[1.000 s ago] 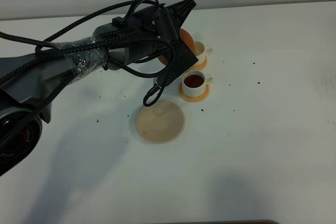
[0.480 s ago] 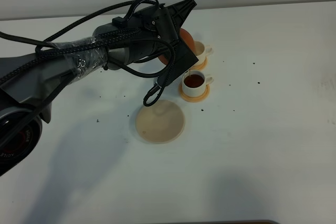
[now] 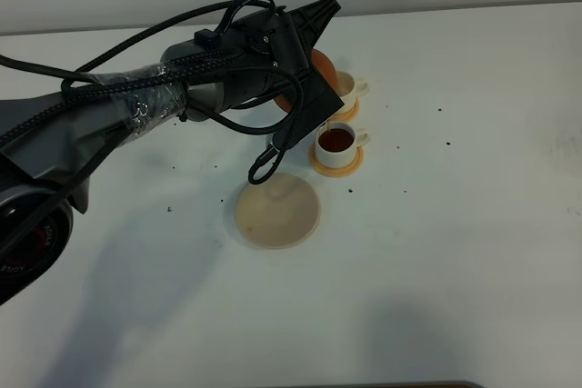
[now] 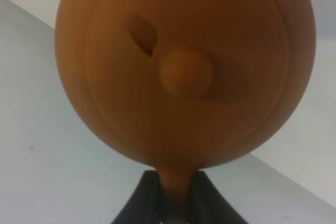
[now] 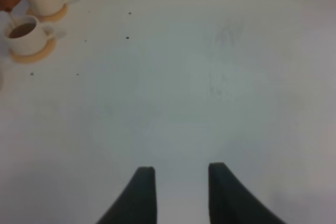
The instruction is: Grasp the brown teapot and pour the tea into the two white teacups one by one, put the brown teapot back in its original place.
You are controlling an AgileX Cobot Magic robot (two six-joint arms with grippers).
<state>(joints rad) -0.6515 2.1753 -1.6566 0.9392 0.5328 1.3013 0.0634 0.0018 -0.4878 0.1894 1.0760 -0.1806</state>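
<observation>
The left jaws clamp the teapot point(image 3: 321, 66) handle, spout tipped over the near cup point(image 3: 336, 141), already dark with tea; the far cup point(image 3: 349, 88), seemingly empty, lies just beyond at 12 o'clock (right jaws apart, well away)

the left arm point(image 3: 145, 102), black, wrapped in clear film and hung with looping cables, reaches from the near left edge of the high view toward the far middle. at its end the left gripper point(image 4: 176, 198) has its jaws pinched tight on the handle of the brown teapot point(image 4: 184, 72). the right gripper point(image 5: 178, 195) points more forward than down, its two dark fingers point(image 5: 142, 192) parted with a clear gap between them.
</observation>
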